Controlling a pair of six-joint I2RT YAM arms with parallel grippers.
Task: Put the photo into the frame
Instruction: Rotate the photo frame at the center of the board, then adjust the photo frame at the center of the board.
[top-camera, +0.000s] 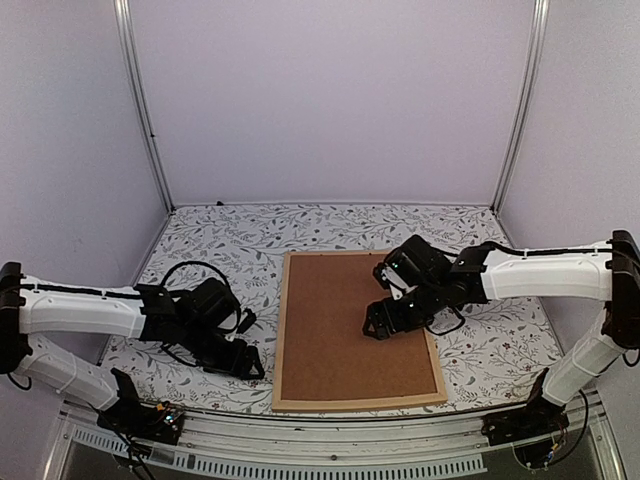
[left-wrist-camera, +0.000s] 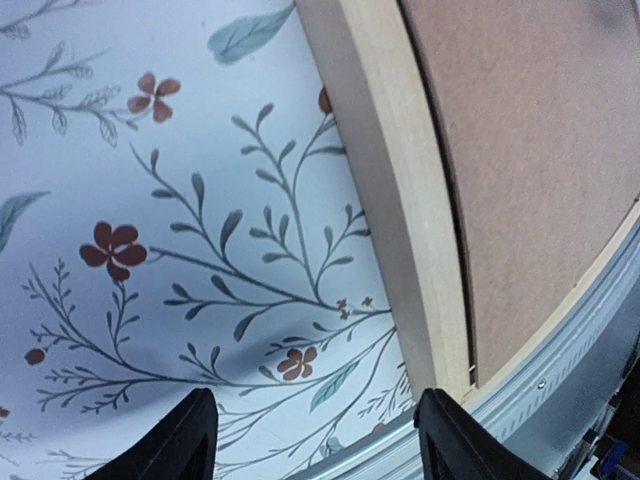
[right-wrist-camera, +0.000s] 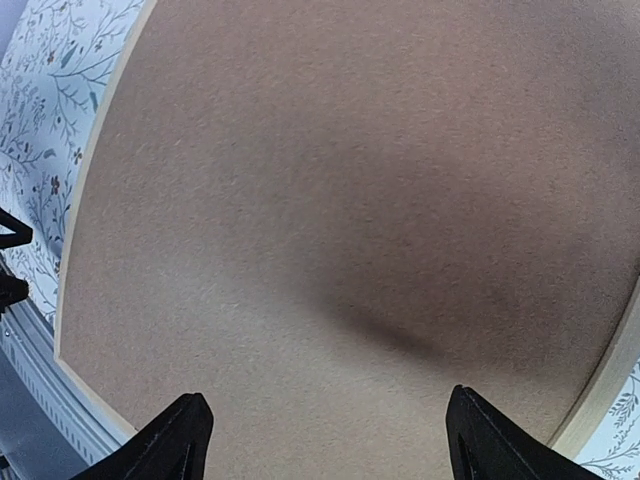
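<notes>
Left wrist view: the left fingers (left-wrist-camera: 190, 445) sit wide and empty beside the frame (left-wrist-camera: 400, 200)'s near corner, likely to steady it. Farther, the right fingers (right-wrist-camera: 185, 445), also wide and empty, hover over the board (right-wrist-camera: 330, 200), likely to press it. The photo is unseen, presumably beneath. Only the top view shows the whole frame on the worktop (top-camera: 220, 240).

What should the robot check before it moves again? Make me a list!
1. The frame lies flat on the table: ok.
2. The brown backing board fills the frame: ok.
3. The photo is inside, under the board: cannot tell; no photo shows.
4. The left gripper is open and empty, beside the frame: ok.
5. The right gripper is open and empty, over the board: ok.
</notes>
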